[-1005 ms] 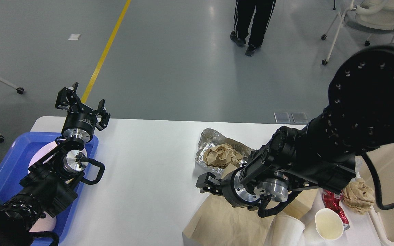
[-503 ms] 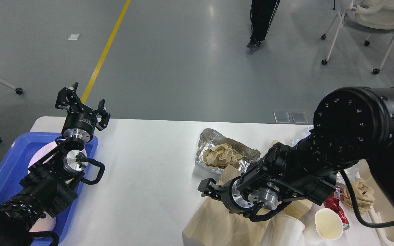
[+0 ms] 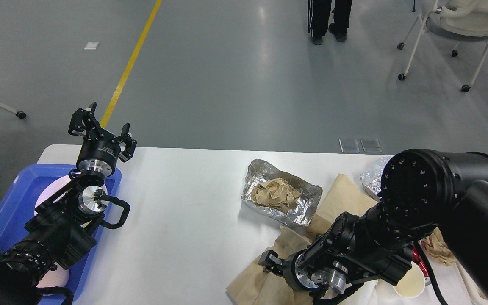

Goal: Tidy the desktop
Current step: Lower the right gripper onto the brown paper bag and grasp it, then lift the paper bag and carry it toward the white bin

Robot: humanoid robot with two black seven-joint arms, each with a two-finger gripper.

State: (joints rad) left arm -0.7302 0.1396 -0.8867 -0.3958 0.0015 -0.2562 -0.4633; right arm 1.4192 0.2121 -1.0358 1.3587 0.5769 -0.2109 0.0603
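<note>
The white desktop (image 3: 184,212) fills the lower part of the head view. A crumpled brown paper ball (image 3: 275,192) lies in an open foil wrapper (image 3: 301,214) at middle right. A large brown paper sheet (image 3: 341,195) spreads from there to the near edge. My right gripper (image 3: 269,263) sits low on that sheet near the front edge; it is small and dark, and its fingers cannot be told apart. My left gripper (image 3: 100,127) is open and empty, raised over the far left corner.
A blue tray (image 3: 11,207) holding a white plate (image 3: 53,188) sits at the left edge under my left arm. At the right lie more foil (image 3: 373,178), a paper cup (image 3: 407,284), a red can (image 3: 417,258) and crumpled paper (image 3: 436,248). A person and wheeled chairs are beyond the table.
My right arm has pulled back and down toward the near edge, uncovering the foil wrapper and more of the brown sheet. The left arm has not moved.
</note>
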